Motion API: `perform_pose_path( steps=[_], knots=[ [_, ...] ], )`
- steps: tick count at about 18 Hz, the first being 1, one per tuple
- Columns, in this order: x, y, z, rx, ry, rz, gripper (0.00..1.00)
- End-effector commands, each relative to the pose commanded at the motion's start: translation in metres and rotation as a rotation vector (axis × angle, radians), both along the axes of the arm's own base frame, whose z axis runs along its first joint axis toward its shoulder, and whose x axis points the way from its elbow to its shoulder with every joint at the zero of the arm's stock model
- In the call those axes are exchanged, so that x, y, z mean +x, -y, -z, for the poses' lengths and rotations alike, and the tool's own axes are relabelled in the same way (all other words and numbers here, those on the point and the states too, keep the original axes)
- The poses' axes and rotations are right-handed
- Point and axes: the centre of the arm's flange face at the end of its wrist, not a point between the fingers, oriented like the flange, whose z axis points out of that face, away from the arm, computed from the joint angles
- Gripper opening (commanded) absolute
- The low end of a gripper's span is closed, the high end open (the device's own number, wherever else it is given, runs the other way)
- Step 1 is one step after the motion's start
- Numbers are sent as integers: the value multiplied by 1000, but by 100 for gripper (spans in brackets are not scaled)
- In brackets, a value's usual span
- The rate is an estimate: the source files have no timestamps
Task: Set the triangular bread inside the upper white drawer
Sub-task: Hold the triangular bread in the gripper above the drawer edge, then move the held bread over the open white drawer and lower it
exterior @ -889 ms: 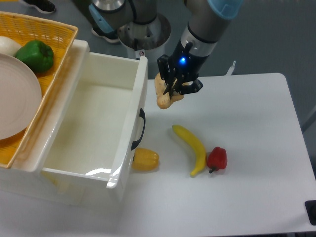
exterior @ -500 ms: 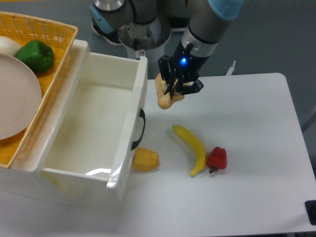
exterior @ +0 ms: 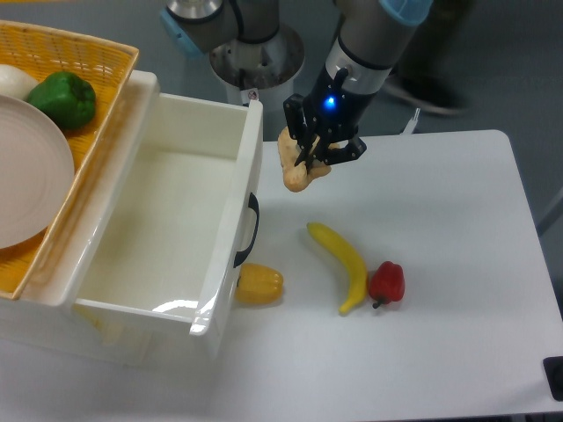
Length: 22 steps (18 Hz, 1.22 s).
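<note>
My gripper (exterior: pixel 313 156) is shut on the triangular bread (exterior: pixel 293 166), a golden-tan piece that hangs from the fingers above the table, just right of the drawer's front panel. The upper white drawer (exterior: pixel 167 224) stands pulled open to the left, deep and empty, with a black handle (exterior: pixel 250 231) on its front panel. The bread is outside the drawer, near the panel's top right corner.
A yellow bell pepper (exterior: pixel 259 284) lies by the drawer front. A banana (exterior: pixel 341 263) and a red pepper (exterior: pixel 386 281) lie mid-table. A yellow wicker basket (exterior: pixel 79 66) at the upper left holds a green pepper (exterior: pixel 63 98) and a plate (exterior: pixel 28 171).
The gripper with the bread has shifted very slightly up. Nothing else on the table has moved.
</note>
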Motion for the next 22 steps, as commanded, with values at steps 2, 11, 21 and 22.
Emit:
perform_pose_path(
  steps=[2, 11, 21, 22],
  knots=[
    [2, 0, -2, 2, 0, -3, 19],
    [34, -10, -30, 60, 31, -67, 19],
    [86, -39, -35, 52, 75, -58, 23],
    [90, -41, -35, 51, 76, -53, 24]
  ],
)
